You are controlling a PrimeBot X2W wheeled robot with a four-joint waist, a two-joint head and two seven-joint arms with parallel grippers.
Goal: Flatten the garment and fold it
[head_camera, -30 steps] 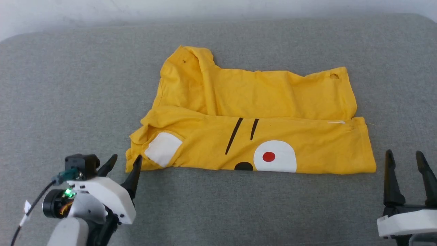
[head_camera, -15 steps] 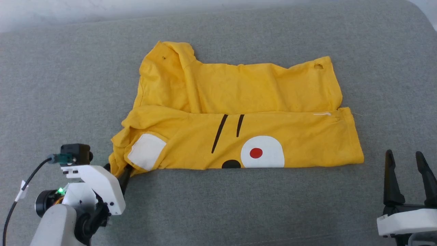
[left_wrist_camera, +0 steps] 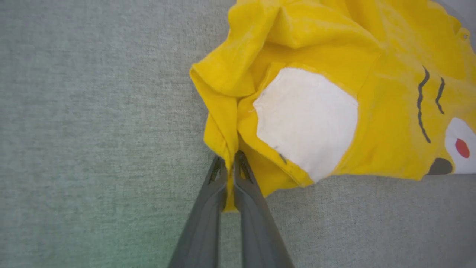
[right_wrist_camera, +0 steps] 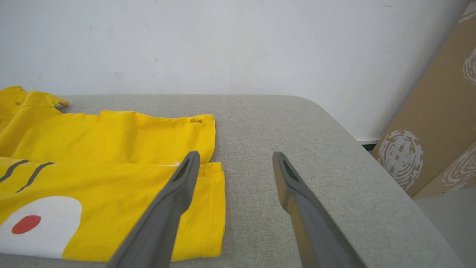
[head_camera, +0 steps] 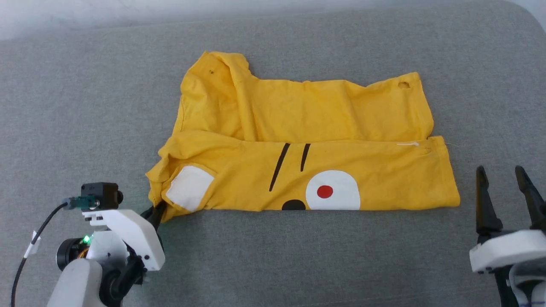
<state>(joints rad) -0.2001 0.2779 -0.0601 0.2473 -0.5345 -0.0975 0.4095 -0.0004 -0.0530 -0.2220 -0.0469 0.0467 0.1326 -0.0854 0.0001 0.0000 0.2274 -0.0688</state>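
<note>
Your bright yellow cotton T-shirt with the cartoon-face print (head_camera: pixel 307 140) lies on the grey upholstered surface (head_camera: pixel 298 260), already doubled into a long band, printed half nearer you and plain half behind it. Its long axis runs straight across in front of you, from one gripper to the other.

At the shirt's left end, your left gripper (head_camera: pixel 156 212) has its two dark fingers pressed together on a bunched fold of yellow hem, just beside the white square patch (head_camera: pixel 189 187). The left wrist view shows cloth pinched between the tips, with the rest of the shirt running away ahead and to the right of them.

At the shirt's right end, your right gripper (head_camera: pixel 500 170) stands just off the near corner with its fingers wide apart, touching nothing. The small hole (head_camera: pixel 403 85) sits at the far corner of that same end.

The left end looks crumpled, so the next pull probably wants to go outward along the band. Your right arm is the nearer one for pinning or taking the opposite corner
</note>
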